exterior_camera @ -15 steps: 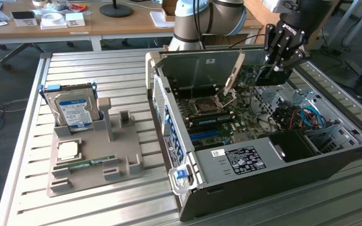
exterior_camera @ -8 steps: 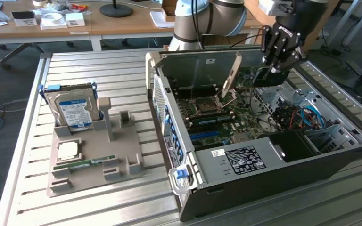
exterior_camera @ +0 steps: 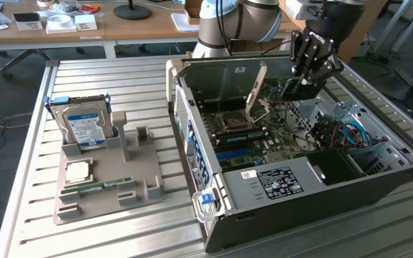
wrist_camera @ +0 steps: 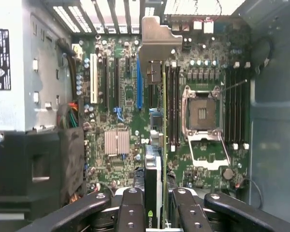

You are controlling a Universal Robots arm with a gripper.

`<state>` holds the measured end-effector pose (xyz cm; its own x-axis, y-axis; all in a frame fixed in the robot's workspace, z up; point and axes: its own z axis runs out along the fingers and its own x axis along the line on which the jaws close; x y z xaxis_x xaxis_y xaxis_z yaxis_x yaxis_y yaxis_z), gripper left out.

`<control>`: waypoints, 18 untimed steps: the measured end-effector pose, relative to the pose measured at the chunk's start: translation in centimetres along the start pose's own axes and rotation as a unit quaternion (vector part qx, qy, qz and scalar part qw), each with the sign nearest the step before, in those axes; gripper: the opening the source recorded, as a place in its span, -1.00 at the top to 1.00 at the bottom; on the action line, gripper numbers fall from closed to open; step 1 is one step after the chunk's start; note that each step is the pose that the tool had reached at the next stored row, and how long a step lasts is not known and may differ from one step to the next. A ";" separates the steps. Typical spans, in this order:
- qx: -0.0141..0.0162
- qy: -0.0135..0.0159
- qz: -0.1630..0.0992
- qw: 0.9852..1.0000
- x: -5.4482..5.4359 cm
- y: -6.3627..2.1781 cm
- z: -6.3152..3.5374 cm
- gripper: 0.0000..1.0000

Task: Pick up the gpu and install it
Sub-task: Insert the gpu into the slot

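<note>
Slatted metal table [exterior_camera: 120, 80]. Nearest: open case [exterior_camera: 321, 199] on its side, board [exterior_camera: 264, 140] exposed. Fixture [exterior_camera: 106, 193] with drive [exterior_camera: 84, 126] at exterior view's left. Further back, gripper [exterior_camera: 308, 80] clamped on gpu [exterior_camera: 292, 90] — card edge-down over board, inside case. Desk [exterior_camera: 142, 29] behind.

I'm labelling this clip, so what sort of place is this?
Likely a robotics lab: a robot hand holds a dark flat circuit card over an open black computer case on a slatted metal table.
</note>
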<state>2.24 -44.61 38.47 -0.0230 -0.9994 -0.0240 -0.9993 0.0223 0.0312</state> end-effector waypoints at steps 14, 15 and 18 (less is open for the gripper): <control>0.004 0.000 0.000 1.000 0.1 3.09 1.16 0.47; 0.004 0.000 0.000 1.000 0.1 3.08 1.16 0.47; 0.004 0.000 0.000 1.000 0.1 3.08 1.22 0.47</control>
<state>-0.88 -44.61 37.35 -0.0229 -0.9994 -0.0248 -0.9995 0.0223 0.0234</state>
